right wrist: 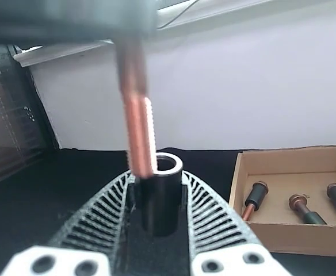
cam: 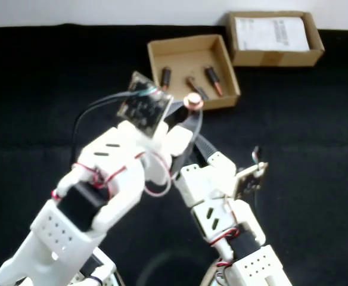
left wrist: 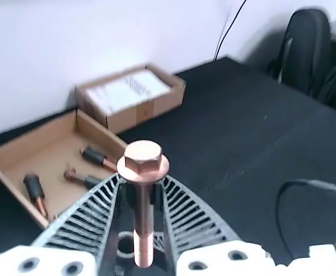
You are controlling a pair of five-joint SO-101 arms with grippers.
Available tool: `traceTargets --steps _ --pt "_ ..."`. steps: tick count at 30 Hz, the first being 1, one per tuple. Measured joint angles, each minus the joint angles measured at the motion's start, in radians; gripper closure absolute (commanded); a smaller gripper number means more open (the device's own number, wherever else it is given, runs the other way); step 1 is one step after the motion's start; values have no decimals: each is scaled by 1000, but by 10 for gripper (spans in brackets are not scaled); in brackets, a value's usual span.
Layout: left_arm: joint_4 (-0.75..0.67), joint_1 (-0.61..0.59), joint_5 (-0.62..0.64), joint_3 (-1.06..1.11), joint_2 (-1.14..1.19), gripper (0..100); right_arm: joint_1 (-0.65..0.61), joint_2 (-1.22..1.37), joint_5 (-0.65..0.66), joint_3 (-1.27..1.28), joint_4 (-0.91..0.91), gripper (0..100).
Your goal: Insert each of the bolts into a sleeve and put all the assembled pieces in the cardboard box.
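**Item inspected:** the copper bolt (left wrist: 140, 207). It stands upright with its hexagonal head uppermost. The ribbed fingers (left wrist: 93, 210) of the left gripper (left wrist: 142, 187) are closed tight on its shank. In the high view the head sits just above the centre of the frame, over the middle of the lower edge of the cardboard box (cam: 156, 56). The threaded end hangs at the mouth of the black sleeve (right wrist: 159, 201). The right gripper (right wrist: 159, 181) is clamped narrowly around the sleeve's body, with the bore facing up.

**Finding:** the bolt's tip meets the sleeve at one side of its rim rather than squarely over the bore (whether any thread has entered, I cannot tell).

**Risks, as judged:**
- A downward push while off-centre would likely catch the tip on the rim.
- That could tilt the sleeve in its flexible fingers or drive it down through them.
- The bolt could equally slide upward along its own smooth shank.
- Either part, once dropped, lands on the black table (cam: 317, 119), where a dark sleeve is hard to recover.
- The two arms crowd together at the centre of the high view, so a sideways correction may knock one against the other.

**Surroundings:**
- Three assembled pieces (cam: 196, 87) lie in the cardboard box at upper centre.
- A second box (cam: 275, 56) stands just beside it at upper right, so a wide release could land there instead.
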Motion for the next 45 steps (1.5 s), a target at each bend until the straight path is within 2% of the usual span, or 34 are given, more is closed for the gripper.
traceTargets --steps 9,17,24,45 --pt "-6 0 -64 -106 -32 991 0 0 5 0 0 992" --pt "-110 2 -74 9 -32 991 0 0 49 0 0 992" --pt "-196 2 -155 140 -31 991 0 0 49 0 0 992" --pt "-227 -25 -176 216 -34 991 0 2 49 0 2 992"
